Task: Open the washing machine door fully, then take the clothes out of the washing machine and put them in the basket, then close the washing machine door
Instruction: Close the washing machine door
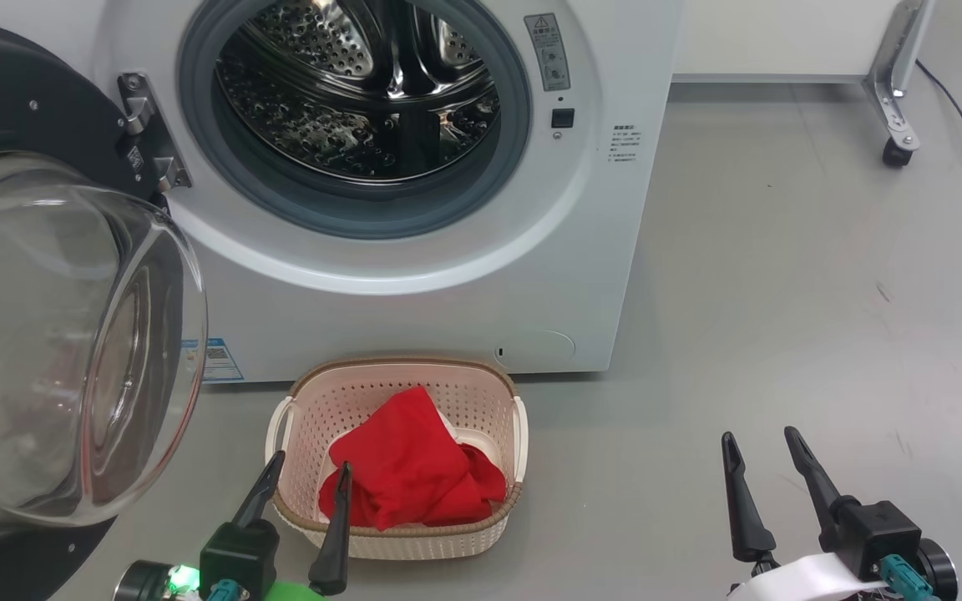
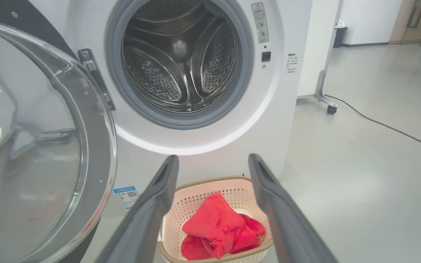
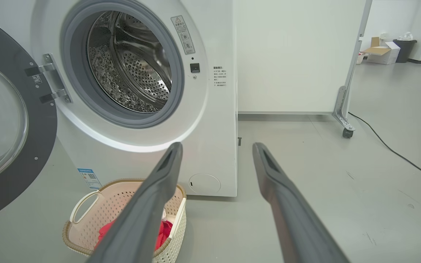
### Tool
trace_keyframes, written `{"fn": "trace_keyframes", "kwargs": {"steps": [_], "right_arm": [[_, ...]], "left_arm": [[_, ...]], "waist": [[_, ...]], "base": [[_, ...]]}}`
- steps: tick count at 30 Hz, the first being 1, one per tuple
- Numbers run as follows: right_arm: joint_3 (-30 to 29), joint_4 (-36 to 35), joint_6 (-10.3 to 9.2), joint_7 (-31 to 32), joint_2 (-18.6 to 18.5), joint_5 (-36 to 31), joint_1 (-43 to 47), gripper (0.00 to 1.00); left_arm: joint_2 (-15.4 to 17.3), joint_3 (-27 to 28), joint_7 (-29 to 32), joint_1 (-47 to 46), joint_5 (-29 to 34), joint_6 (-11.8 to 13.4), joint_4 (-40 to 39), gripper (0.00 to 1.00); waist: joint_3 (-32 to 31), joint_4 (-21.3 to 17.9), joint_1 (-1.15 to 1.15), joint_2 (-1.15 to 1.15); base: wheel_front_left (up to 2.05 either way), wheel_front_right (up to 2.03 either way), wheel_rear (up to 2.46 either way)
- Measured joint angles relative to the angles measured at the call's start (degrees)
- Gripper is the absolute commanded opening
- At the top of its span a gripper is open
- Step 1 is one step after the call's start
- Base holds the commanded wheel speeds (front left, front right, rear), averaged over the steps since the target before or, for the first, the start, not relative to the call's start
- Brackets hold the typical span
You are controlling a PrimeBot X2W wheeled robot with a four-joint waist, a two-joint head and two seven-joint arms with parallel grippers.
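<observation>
Plainly, the red clothes lay in the basket on the floor, just before the washing machine, whose door hung wide open at its left. The left claw and right claw both stood apart, gripping nothing.

Head camera looks forward and down from above, close to washer, basket at its foot. Left wrist camera sits low, facing drum mouth nearly head-on, open door near at left. Right wrist camera stands farther right, angled left toward washer. All three share drum mouth, door, basket.
</observation>
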Motion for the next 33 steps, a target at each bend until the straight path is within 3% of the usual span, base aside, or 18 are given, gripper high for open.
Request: {"fn": "trace_keyframes", "kwargs": {"steps": [12,33], "right_arm": [[-0.9,-0.8,-0.10,0.0,0.0,0.0,0.5,1.00],[-1.1,-1.5,0.05,0.0,0.0,-0.4,0.5,1.00]], "left_arm": [[-0.1,2.1,-0.1,0.0,0.1,0.3,0.0,1.00],[-0.8,5.3,-1.1,0.0,0.1,0.8,0.0,1.00]], "waist": [[0.1,5.7,0.00,0.00],[1.1,21.8,0.00,0.00]], "base": [[0.00,0.00,0.00],[0.00,0.00,0.00]]}}
